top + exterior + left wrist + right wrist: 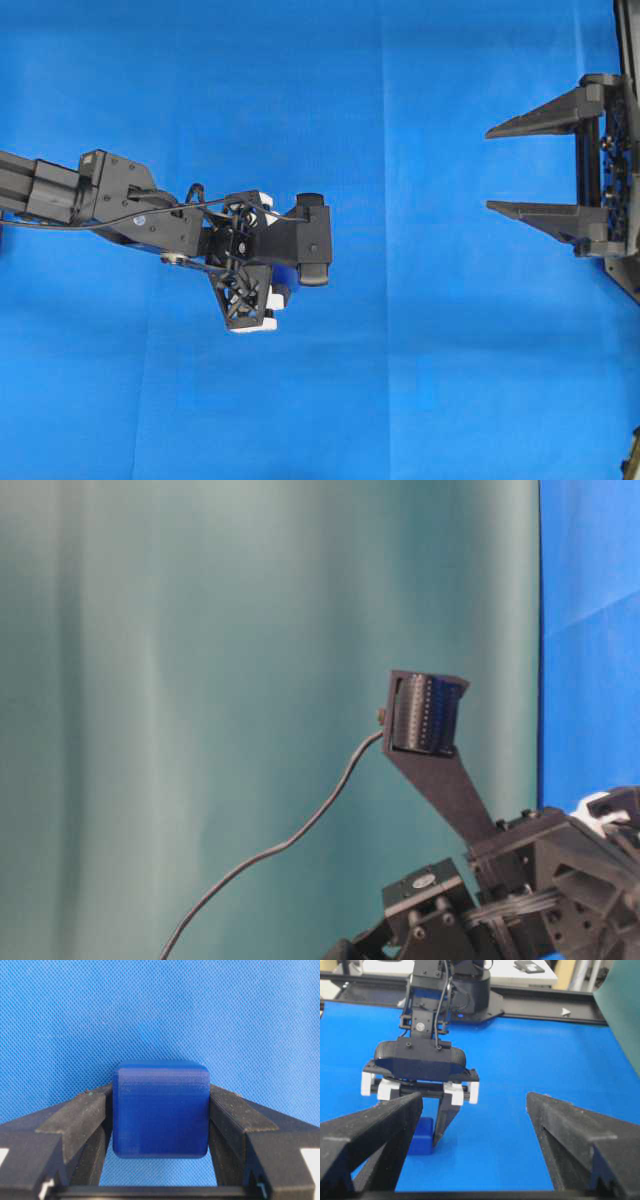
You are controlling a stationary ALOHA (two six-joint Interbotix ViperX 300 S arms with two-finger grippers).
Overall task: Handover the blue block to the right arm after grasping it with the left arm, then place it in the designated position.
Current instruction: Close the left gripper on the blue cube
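The blue block (160, 1110), a small dark-blue cube, rests on the bright blue cloth (420, 350). My left gripper (160, 1091) points down over it, and both black fingers (80, 1115) press against its sides. From the right wrist view the blue block (420, 1136) shows under the left gripper's white brackets (461, 1093). In the overhead view the left gripper (255, 262) hides part of the block. My right gripper (490, 168) hangs open at the right edge, well apart from the block, and its fingers (570, 1130) have nothing between them.
A green curtain (200, 680) fills the table-level view, with the left arm's wrist and a cable (300, 830) in front of it. A black rail (545, 1007) runs along the far edge of the cloth behind the left arm's base.
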